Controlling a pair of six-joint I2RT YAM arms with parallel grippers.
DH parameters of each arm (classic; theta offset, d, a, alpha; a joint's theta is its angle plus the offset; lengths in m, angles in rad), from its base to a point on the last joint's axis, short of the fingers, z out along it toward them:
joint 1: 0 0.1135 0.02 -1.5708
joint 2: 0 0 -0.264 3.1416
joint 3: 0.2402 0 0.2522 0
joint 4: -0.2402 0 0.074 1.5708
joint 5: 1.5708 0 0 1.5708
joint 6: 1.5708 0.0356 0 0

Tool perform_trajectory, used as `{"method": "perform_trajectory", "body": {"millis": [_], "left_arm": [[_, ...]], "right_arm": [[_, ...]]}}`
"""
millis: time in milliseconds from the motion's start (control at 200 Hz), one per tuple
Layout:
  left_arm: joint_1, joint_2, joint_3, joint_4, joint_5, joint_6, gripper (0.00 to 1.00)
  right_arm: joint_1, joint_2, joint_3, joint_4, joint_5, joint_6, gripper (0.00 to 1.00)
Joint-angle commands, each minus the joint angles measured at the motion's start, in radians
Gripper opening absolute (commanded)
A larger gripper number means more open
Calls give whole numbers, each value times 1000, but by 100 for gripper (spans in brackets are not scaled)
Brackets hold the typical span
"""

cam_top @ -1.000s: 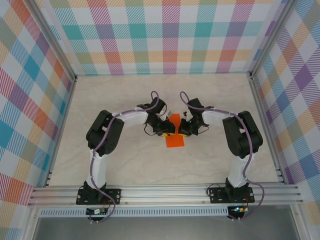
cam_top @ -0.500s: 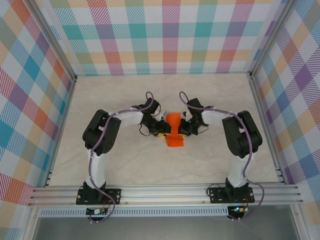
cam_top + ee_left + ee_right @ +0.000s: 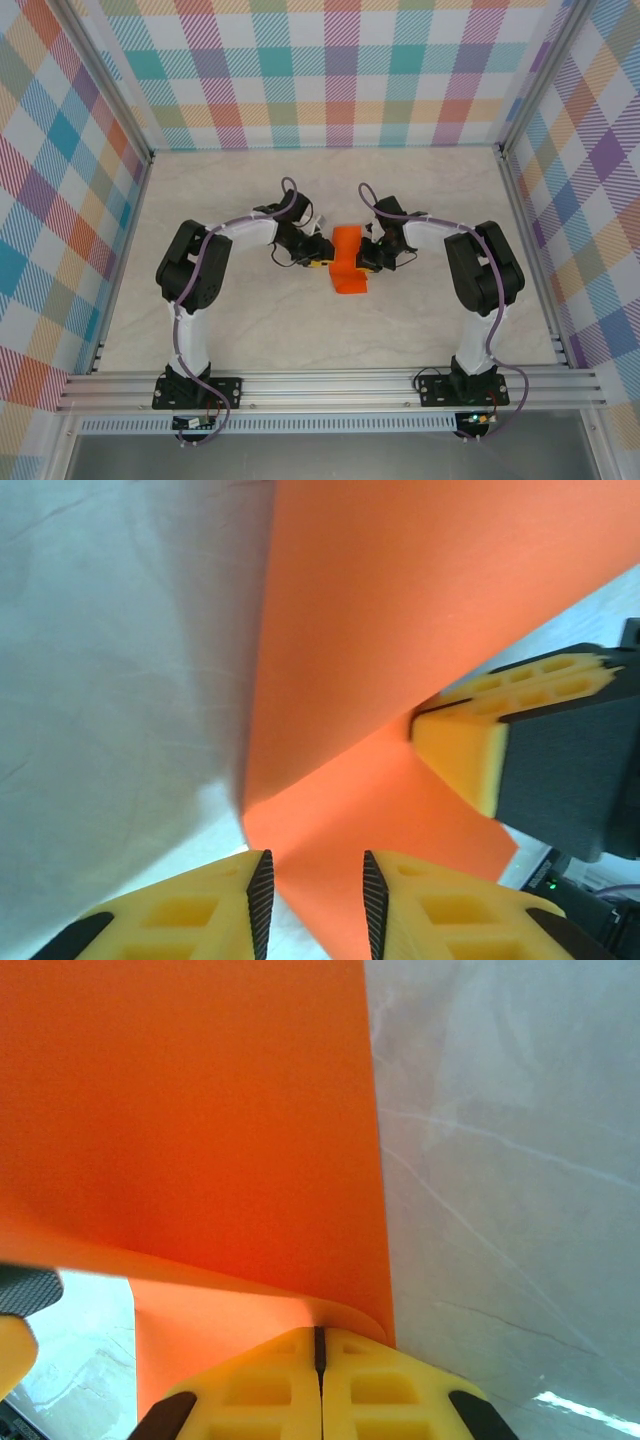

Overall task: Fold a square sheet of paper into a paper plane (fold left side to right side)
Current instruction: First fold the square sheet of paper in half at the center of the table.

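Note:
The square sheet of paper (image 3: 348,268), bright orange, lies mid-table between both grippers, bent along a soft fold with one flap raised. In the left wrist view the flap (image 3: 400,620) rises from the fold while the lower part lies flat. My left gripper (image 3: 320,262) is at the sheet's left edge, and its jaws (image 3: 315,905) stand apart over the flat part, gripping nothing. My right gripper (image 3: 366,258) is at the right edge. Its jaws (image 3: 320,1345) are shut, with the sheet's curled fold (image 3: 200,1110) running into the tips. One right fingertip (image 3: 465,755) rests at the fold's end.
The pale marble-look table (image 3: 250,330) is walled by checked panels (image 3: 330,70) on three sides. An aluminium rail (image 3: 330,385) carrying both arm bases runs along the near edge.
The left arm has swung its elbow leftward and its jaws have narrowed a little. The raised flap of the sheet has shifted. The right gripper has kept its place.

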Motion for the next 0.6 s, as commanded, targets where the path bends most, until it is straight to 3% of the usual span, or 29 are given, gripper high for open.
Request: {"method": "perform_trajectory", "body": {"millis": [0,265,595], "left_arm": [[-22,14,66,30,49,-14,30],[-27,127,152,8,55,6,30],[7,159,149,-48,0,64,29]], "right_arm": [[4,55,-14,-77,53,-14,6],[4,56,-13,-83,55,-17,6],[5,60,-5,-101,63,-26,5]]}}
